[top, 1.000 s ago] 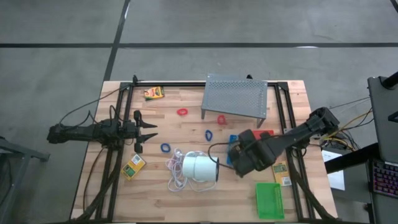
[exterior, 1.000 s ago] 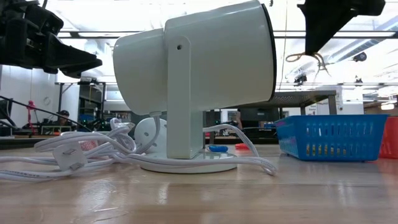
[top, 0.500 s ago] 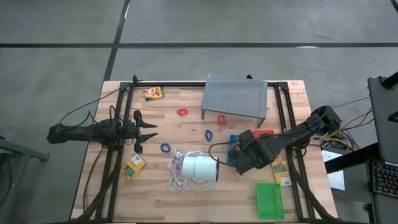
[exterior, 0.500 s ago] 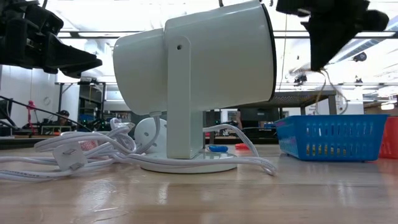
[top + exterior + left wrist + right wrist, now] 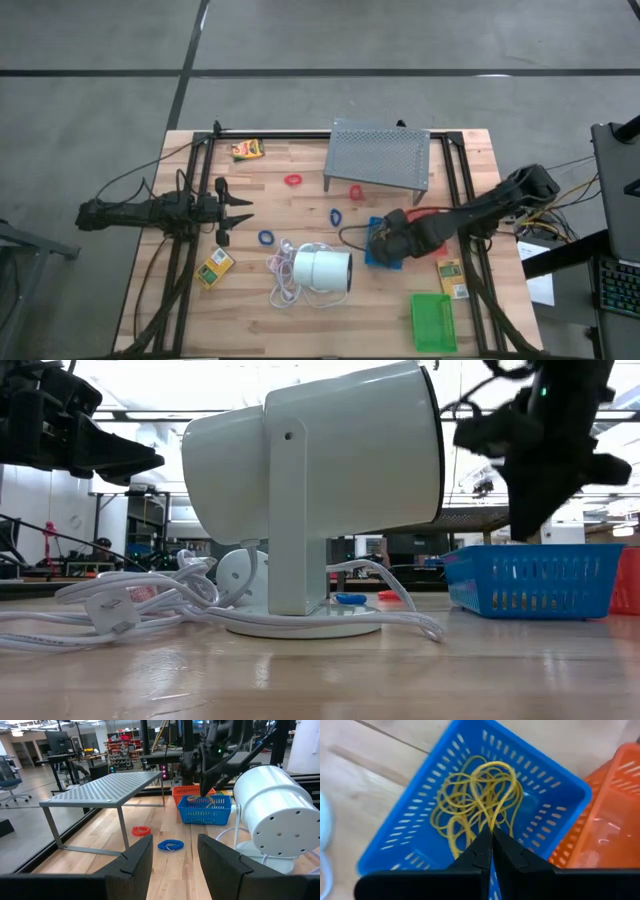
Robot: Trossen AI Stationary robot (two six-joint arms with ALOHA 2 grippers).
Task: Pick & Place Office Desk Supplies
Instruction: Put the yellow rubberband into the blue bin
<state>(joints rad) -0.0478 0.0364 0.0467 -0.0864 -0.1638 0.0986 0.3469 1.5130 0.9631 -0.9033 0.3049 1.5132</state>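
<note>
White cylinder [image 5: 322, 269] beside blue tray [image 5: 377, 251]

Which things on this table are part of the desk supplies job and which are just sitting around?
Job:
blue plastic tray
tan rubber bands
red plastic tray
green plastic tray
red loops
blue loops
yellow-orange printed boxes

Lying about:
white cylinder lamp with cord
grey perforated metal stand

Colours of the desk items
Blue slotted tray [image 5: 420, 835] holds yellow-tan rubber bands [image 5: 475, 805]; adjacent tray [image 5: 600, 840] orange-red; third tray [image 5: 432, 322] green; perforated stand [image 5: 378, 152] grey.
</note>
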